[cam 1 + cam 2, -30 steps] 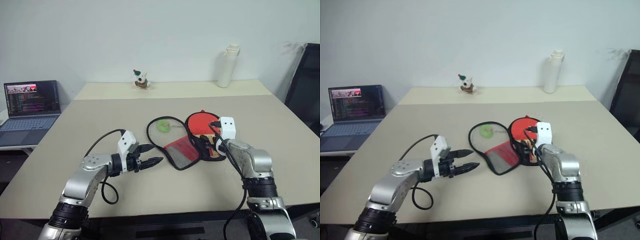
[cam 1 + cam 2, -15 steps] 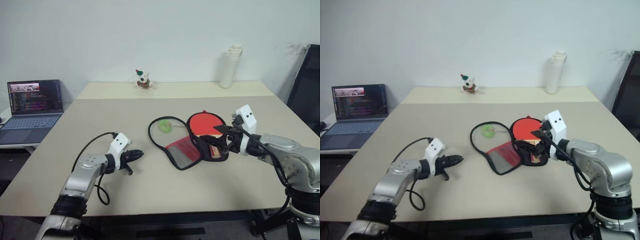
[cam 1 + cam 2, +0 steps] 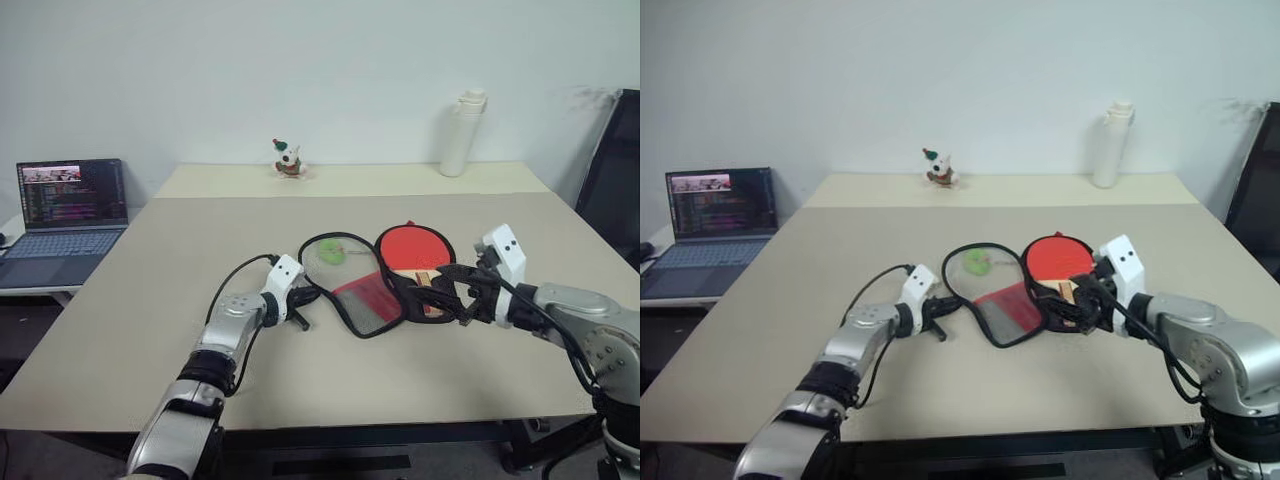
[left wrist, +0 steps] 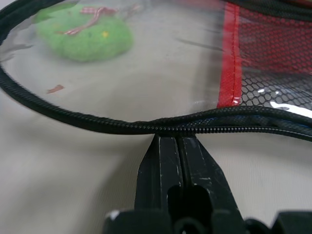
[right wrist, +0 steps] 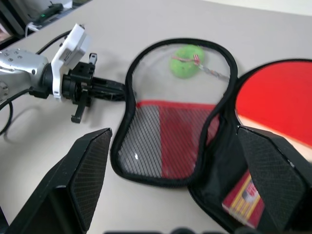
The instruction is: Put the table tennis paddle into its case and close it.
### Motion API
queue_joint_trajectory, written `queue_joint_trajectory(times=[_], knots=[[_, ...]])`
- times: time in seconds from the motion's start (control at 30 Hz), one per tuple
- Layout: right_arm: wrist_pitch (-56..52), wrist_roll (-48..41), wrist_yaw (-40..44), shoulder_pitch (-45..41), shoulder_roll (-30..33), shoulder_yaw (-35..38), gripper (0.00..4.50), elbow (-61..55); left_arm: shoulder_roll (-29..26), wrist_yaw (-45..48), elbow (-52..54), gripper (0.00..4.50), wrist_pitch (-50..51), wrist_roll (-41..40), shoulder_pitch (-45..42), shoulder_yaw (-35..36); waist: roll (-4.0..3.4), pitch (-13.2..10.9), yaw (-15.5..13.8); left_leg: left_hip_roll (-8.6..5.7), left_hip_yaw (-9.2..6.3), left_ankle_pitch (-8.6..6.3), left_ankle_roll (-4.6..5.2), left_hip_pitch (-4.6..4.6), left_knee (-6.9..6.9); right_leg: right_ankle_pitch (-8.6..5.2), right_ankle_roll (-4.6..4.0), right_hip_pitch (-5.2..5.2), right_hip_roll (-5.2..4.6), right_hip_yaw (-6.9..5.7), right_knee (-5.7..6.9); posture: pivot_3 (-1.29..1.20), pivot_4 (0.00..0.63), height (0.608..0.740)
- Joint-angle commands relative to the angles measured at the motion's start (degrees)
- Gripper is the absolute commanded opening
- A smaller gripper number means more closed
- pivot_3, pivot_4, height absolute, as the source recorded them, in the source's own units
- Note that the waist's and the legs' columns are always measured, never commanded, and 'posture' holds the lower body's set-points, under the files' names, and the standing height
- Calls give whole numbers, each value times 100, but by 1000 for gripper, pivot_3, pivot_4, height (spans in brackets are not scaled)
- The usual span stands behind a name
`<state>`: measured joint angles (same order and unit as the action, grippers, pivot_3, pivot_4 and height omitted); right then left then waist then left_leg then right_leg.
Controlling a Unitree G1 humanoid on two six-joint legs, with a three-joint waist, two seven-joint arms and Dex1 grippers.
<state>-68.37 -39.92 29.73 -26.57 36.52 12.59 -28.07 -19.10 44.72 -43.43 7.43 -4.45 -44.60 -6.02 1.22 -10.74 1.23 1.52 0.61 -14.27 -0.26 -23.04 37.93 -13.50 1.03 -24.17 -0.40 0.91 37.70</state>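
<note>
We find the case [image 3: 352, 285] lying open on the table [image 3: 150, 300], its flap spread flat toward our left side and its zipper rim running all round. Our left gripper [image 3: 309, 295] has its two black fingers [image 4: 170, 165] pressed together, tips right against the outer zipper edge of that flap; whether they actually nip the edge we cannot tell from here. Just past those tips, inside the flap, lie the clear panel, the green zipper charm [image 4: 85, 36] and the red strip with black mesh. Our right gripper [image 3: 448, 292] hangs well above the table with its fingers [image 5: 87, 170] spread wide and holding nothing, pointing at the other half of the case. Between and just beyond those fingers lies the table tennis paddle [image 3: 412, 247], its red face resting on the black half of the case, the wooden handle end nearest this gripper.
</note>
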Motion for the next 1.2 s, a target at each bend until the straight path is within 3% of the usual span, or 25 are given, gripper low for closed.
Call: queue_joint_trajectory(times=[0.03, 0.33, 0.47, 0.63, 0.93, 1.07, 1.2], knots=[[-18, -192, -3, 74, 195, 353, 4500, -256, 176, 45, -282, 44, -417, 84, -507, -10, 4, -2, -17, 0, 1, 0, 0, -1, 1, 0, 1, 0, 0, -2, -1, 0, 150, 740], [-202, -646, 15, 522, 626, 1039, 4500, -448, 1042, 21, -1064, 44, -939, 83, -1939, 51, 11, -6, -105, -8, 4, 0, 0, -25, 0, 4, 8, -4, 3, -10, -31, 0, 150, 740], [-228, -661, -67, 659, 827, 1364, 4500, -362, 1807, -743, -2196, 44, -1349, 213, -2963, 161, 13, -8, -113, -14, 5, -1, 2, -39, 2, 11, 17, -6, 12, -12, -54, 0, 150, 740], [-149, -624, -264, 661, 831, 1390, 4500, -282, 2048, -1124, -2690, 44, -1678, 432, -3106, 169, 12, -7, -52, -22, 5, -10, 17, -49, -2, 12, 21, -9, 13, 3, -73, 0, 150, 740], [533, -18, -235, 141, 755, 543, 4500, 800, 1471, -547, -2229, 44, -1623, 196, -2481, 499, 11, -7, 48, -11, 9, -10, 17, -28, 0, 13, 19, -10, 26, 6, -51, 0, 150, 740], [1211, 626, -66, -554, 575, -192, 4500, 2106, 894, 232, -902, 44, -1244, -114, -1516, 591, 6, -4, 78, -6, 15, -10, 17, -18, -4, 14, 17, -9, 28, 16, -46, 0, 150, 740], [1781, 1158, 153, -1158, 398, -650, 4500, 3380, 487, 356, 669, 44, -464, -340, -640, 622, 4, -4, 45, 6, 20, -9, 16, -12, -3, 26, -5, -10, 30, 20, -39, 0, 150, 740]])
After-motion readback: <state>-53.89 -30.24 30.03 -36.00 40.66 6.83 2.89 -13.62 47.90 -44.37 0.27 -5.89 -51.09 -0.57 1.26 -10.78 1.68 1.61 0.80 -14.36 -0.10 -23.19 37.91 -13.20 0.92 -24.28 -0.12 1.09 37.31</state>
